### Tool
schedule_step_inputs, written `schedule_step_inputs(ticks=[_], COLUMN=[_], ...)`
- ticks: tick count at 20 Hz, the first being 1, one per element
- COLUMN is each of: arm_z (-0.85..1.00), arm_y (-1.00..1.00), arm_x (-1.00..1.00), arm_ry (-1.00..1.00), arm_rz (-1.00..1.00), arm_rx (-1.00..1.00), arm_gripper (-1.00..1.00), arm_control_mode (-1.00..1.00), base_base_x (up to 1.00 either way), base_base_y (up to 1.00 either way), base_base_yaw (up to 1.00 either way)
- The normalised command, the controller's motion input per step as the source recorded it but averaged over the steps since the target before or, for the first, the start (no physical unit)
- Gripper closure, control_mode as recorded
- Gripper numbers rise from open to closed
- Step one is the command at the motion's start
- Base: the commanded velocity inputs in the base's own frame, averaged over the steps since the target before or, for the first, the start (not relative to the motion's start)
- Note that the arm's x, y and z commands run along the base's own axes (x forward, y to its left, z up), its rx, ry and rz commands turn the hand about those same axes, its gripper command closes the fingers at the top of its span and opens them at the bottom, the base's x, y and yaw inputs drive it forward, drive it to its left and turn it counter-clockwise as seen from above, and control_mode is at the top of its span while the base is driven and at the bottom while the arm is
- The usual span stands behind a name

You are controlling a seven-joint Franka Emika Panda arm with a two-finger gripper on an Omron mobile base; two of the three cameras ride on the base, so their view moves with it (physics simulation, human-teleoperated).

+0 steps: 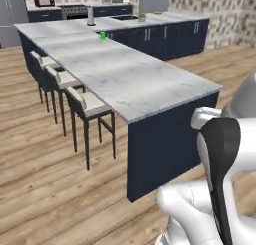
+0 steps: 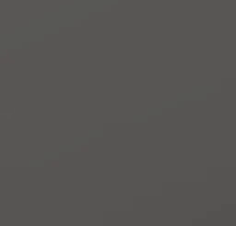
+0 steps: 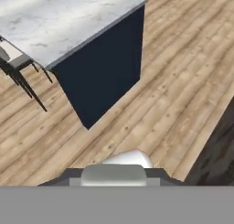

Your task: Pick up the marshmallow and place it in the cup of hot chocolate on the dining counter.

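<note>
The dining counter [image 1: 125, 74] is a long white marble slab on a navy base, running away from me in the left base view. The cup of hot chocolate [image 1: 102, 36], small and bright green, stands near its far end. My arm's white and dark links rise at the lower right of that view, well short of the counter's near end. The hand view looks down on the near corner of the dining counter [image 3: 55, 22] and the wooden floor. My gripper is shut, and what it holds, if anything, is hidden. The marshmallow is out of view.
Three pale-seated stools [image 1: 85, 106] line the counter's left side, and one stool [image 3: 13, 63] shows at the left of the hand view. A navy-fronted kitchen counter [image 1: 165, 34] runs along the back. A grey cylinder [image 1: 90, 16] stands beyond the cup. Wooden floor surrounds the counter's near end.
</note>
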Motion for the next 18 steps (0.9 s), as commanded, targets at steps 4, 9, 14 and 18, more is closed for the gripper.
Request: schedule_step_inputs(ticks=[4, 9, 14, 18], arm_z=[0.0, 0.0, 0.0, 0.0], arm_y=[0.0, 0.0, 0.0, 0.0], arm_x=[0.0, 0.0, 0.0, 0.0], arm_ry=[0.0, 0.0, 0.0, 0.0], arm_rz=[0.0, 0.0, 0.0, 0.0], arm_rx=[0.0, 0.0, 0.0, 0.0], arm_gripper=[1.0, 1.0, 1.0, 1.0], arm_control_mode=[1.0, 1.0, 1.0, 1.0], base_base_x=[-0.87, -0.81, -0.23, 0.41], base_base_y=[-1.0, -1.0, -1.0, -1.0], base_base_yaw=[0.42, 0.4, 0.31, 0.1])
